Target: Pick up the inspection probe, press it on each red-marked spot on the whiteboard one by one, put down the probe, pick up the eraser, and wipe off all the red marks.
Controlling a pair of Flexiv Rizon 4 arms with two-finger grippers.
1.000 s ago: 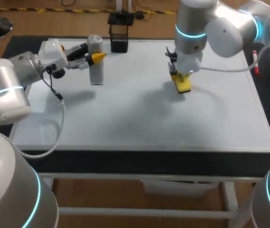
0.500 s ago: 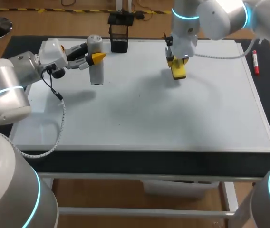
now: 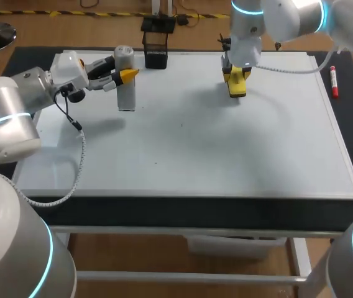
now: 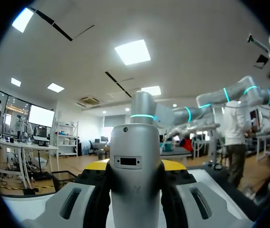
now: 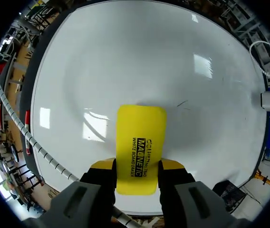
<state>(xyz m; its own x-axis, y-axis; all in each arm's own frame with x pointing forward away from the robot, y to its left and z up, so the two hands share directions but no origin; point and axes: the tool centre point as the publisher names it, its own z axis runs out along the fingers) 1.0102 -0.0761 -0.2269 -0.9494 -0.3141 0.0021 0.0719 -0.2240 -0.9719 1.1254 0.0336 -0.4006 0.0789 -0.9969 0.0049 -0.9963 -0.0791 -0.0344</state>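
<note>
Currently | right gripper [image 5: 136, 166] is clamping the eraser [image 5: 141, 142] by its sides, at the whiteboard's [image 3: 226, 155] far edge | left gripper [image 3: 123, 76] is grasping the upright probe [image 3: 125, 93] near the whiteboard's far-left corner | risk: eraser twisting in that narrow pinch under uneven pressing, or sliding off the whiteboard's edge

Viewed from above, our left gripper [image 3: 125, 75] holds the grey inspection probe [image 3: 125, 96] upright above the whiteboard [image 3: 195, 149], near its far left corner. Our right gripper [image 3: 234, 71] clasps the yellow eraser [image 3: 237, 88] close to the far edge; we cannot tell whether it touches the surface. We note a black holder [image 3: 156, 51] at that edge and a red marker [image 3: 334, 81] beside the whiteboard's right side.
</note>
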